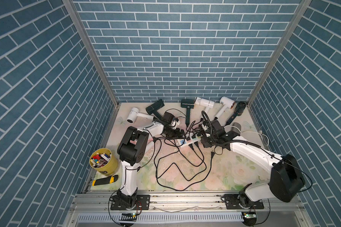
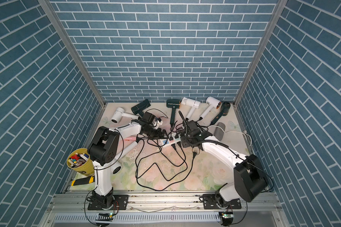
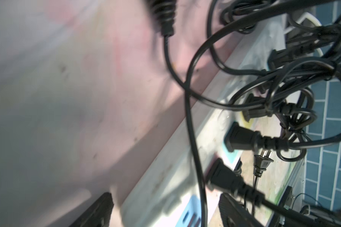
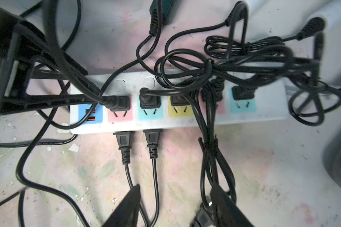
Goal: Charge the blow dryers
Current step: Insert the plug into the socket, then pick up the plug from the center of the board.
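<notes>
While six blow dryers point(image 1: 204, 102) are laid in a row along the back of the floral worktop point(image 1: 234, 173), their black cords point(image 4: 209, 66) are run forward to the white power strip point(image 4: 268, 102) at mid-worktop, where several plugs point(image 4: 119, 103) are seated. One loose plug point(image 1: 212, 155) is seen just beside the strip. The left pincer point(image 3: 165, 198) is spread astride the strip's end; the right pincer point(image 4: 175, 188) is spread, with two cords lying on the worktop below it.
</notes>
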Robot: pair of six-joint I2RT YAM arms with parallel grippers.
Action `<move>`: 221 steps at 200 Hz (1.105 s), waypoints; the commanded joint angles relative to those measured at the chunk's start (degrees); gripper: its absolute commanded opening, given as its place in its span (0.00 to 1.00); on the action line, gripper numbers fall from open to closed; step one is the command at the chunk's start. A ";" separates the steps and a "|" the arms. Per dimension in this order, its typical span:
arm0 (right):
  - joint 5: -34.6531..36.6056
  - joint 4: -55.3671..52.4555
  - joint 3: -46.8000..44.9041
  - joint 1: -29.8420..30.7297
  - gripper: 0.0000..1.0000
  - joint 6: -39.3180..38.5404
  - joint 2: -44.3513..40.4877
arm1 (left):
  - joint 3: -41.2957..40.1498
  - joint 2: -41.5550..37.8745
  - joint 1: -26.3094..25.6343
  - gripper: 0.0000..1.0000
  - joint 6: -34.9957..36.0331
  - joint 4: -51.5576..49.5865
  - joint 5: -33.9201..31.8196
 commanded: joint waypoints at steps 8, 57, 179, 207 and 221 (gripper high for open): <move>3.18 -4.48 -4.61 0.02 0.68 6.04 -9.43 | -4.18 -6.38 0.51 0.95 -3.06 -1.91 -4.97; 4.65 -9.22 -12.13 0.07 0.78 12.53 -25.25 | -13.71 -21.24 0.51 1.00 -6.18 1.88 -10.14; 8.02 -8.56 -20.10 1.50 0.53 23.93 -18.32 | -35.53 -41.65 -7.15 1.00 -6.52 23.76 -26.42; 8.96 -6.81 -18.50 3.11 0.53 24.70 -12.20 | -35.45 -41.10 -7.11 1.00 -5.67 22.85 -27.01; 9.33 -5.94 -17.34 3.87 0.53 25.21 -8.96 | -35.06 -40.55 -7.17 0.99 -6.02 22.36 -26.91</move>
